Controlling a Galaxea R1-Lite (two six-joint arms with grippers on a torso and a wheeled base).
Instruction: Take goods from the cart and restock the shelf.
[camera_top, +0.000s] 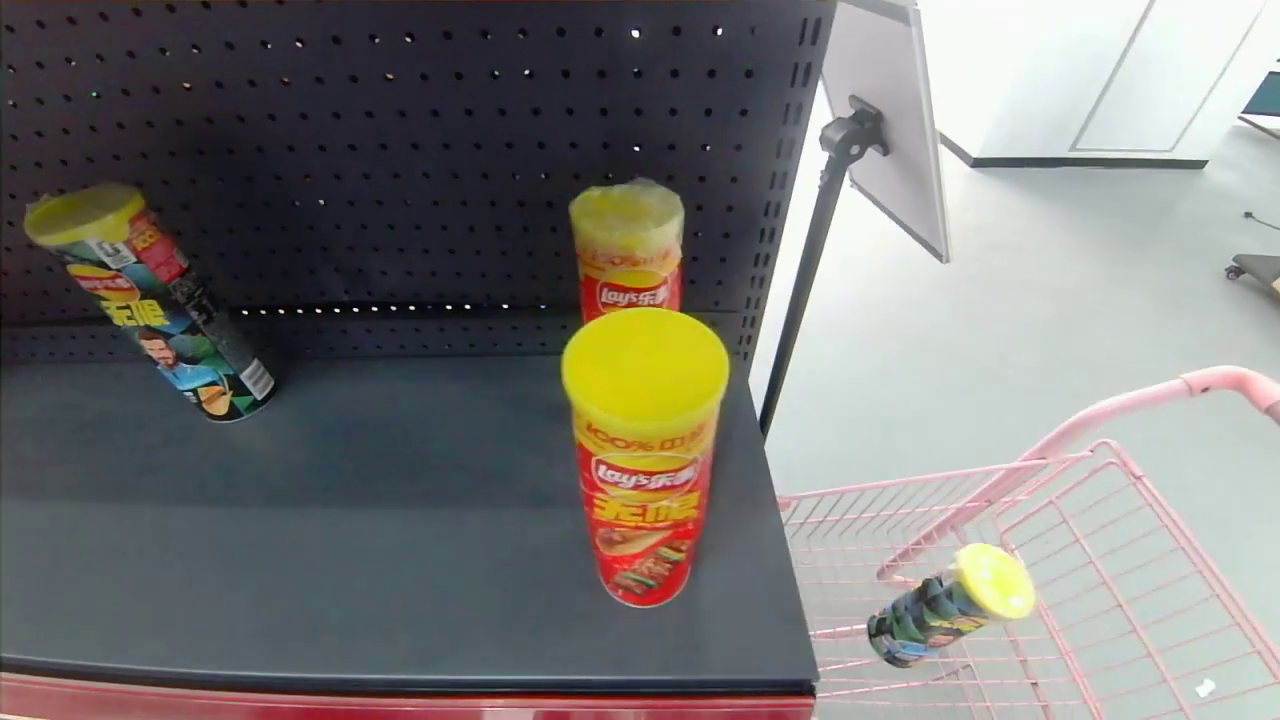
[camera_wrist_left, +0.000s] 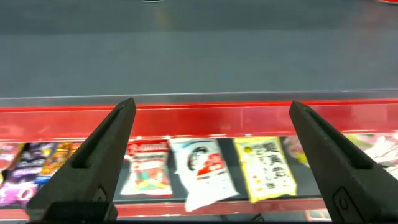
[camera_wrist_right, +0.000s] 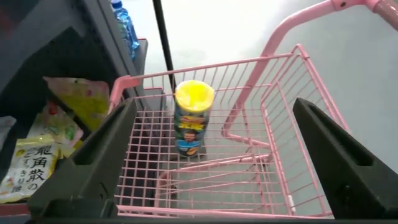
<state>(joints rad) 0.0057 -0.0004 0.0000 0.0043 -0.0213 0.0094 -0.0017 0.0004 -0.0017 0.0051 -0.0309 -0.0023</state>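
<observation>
L gripper (camera_wrist_left: 211, 104) spread, empty, by shelf (camera_wrist_left: 199, 56) edge. R gripper (camera_wrist_right: 212, 102) spread, empty, over pink cart (camera_wrist_right: 292, 59) w/ 1 can (camera_wrist_right: 193, 121) inside. Front red can (camera_top: 645, 460), rear red can (camera_top: 627, 250) on shelf.

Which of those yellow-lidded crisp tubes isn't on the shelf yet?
The dark, green-patterned tube in the pink wire cart. The front red tube, rear red tube and left-hand dark tube are on the black shelf.

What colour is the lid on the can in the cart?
Yellow lid, shown best in the right wrist view.
</observation>
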